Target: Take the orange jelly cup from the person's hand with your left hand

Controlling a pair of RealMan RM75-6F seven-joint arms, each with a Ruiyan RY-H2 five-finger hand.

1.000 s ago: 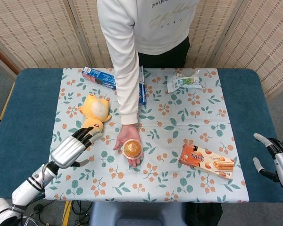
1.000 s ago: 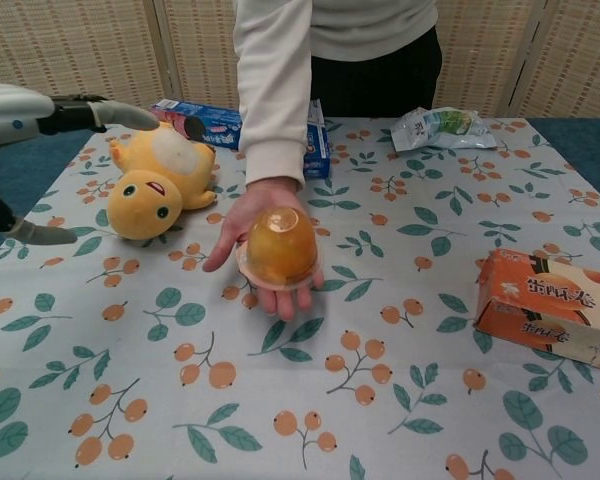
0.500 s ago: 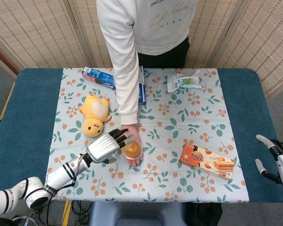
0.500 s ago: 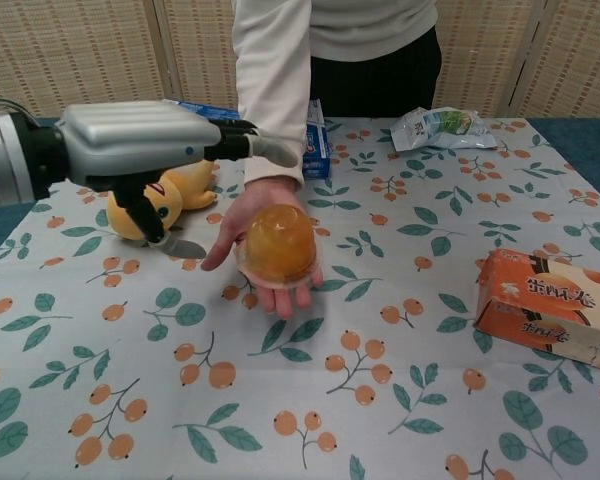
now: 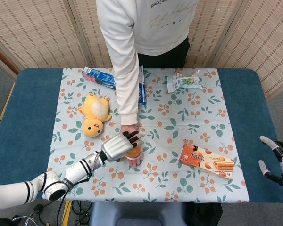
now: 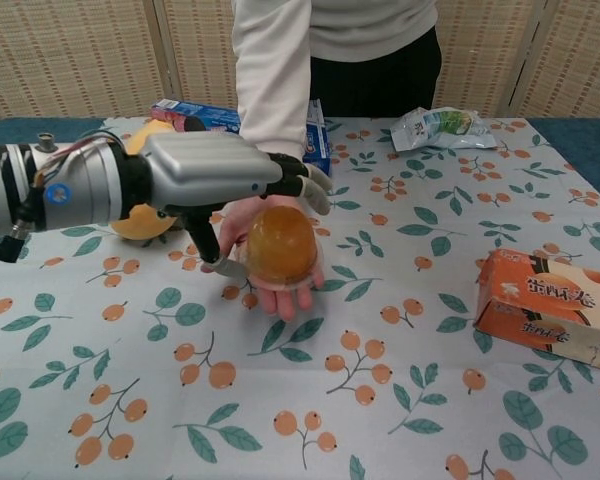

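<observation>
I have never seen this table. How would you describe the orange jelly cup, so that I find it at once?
Start from the person in the white sweater at the far side of the table and follow the outstretched arm down to the open palm over the patterned tablecloth. The orange jelly cup sits on that palm, beside the robot's left hand. It is the only clear, dome-shaped, amber thing there.

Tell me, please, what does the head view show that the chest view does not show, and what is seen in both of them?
Only the head view shows the right hand, open beside the table's right edge, and the whole blue table around the patterned cloth.

Only the chest view shows, from the side, the left hand's fingers reaching over the orange jelly cup and the thumb beside it, not yet closed.

Both show the left hand, the jelly cup on the person's hand, the yellow plush toy, the orange snack box and the green packet.
</observation>
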